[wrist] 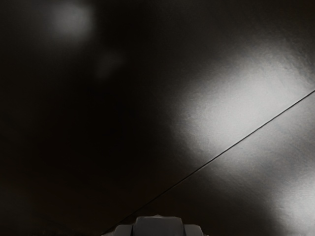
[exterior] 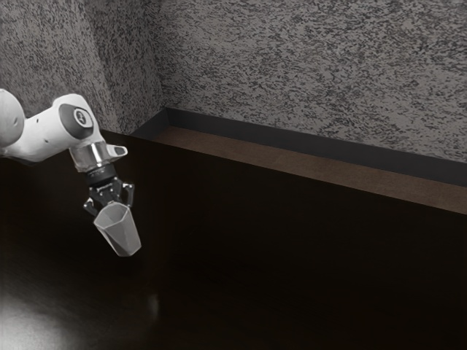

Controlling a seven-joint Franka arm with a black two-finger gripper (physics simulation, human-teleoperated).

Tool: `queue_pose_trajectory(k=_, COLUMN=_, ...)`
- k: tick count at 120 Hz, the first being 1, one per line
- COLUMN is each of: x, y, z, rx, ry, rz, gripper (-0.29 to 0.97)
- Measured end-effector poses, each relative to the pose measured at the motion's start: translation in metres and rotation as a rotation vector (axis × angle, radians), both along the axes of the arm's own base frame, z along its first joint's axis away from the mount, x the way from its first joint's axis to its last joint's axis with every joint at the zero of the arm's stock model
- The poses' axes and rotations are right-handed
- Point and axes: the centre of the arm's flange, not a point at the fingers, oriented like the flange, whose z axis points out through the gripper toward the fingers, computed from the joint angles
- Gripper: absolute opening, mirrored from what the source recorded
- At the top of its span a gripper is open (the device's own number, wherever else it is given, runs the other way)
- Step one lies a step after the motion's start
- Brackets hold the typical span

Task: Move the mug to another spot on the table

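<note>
So the end effector point(exterior: 109, 205) has its two black fingers clamped on the rim of the gray mug point(exterior: 122, 233), one on each side. The mug hangs off it toward 5 o'clock, tilted, up in the air and clear of the dark glossy tabletop point(exterior: 292, 262). In the exterior view that whole bundle sits out around 9 o'clock. From the wrist camera you get a gray lump of mug point(wrist: 157, 226) just under the hand, and a thin seam point(wrist: 236, 142) cutting across the shiny surface. The white arm point(exterior: 51, 131) comes in from 10 o'clock. A brown ledge point(exterior: 314, 169) borders the far side, with a speckled wall point(exterior: 306, 65) above.
</note>
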Motion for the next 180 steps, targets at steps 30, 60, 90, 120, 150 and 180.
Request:
queue_pose_trajectory(k=30, x=0.004, y=-0.029, z=-0.017, rx=0.025, ry=0.040, rz=0.036, gripper=0.03)
queue_pose_trajectory(k=60, x=0.008, y=-0.038, z=-0.036, rx=0.064, ry=0.059, rz=0.082, gripper=0.03)
queue_pose_trajectory(k=90, x=0.007, y=-0.037, z=-0.050, rx=0.092, ry=0.069, rz=0.130, gripper=0.04)
queue_pose_trajectory(k=120, x=0.012, y=-0.042, z=-0.056, rx=0.108, ry=0.065, rz=0.154, gripper=0.03)
queue_pose_trajectory(k=150, x=0.012, y=-0.040, z=-0.058, rx=0.116, ry=0.067, rz=0.176, gripper=0.36)
queue_pose_trajectory(k=180, x=0.008, y=-0.022, z=-0.057, rx=0.119, ry=0.069, rz=0.219, gripper=0.58)
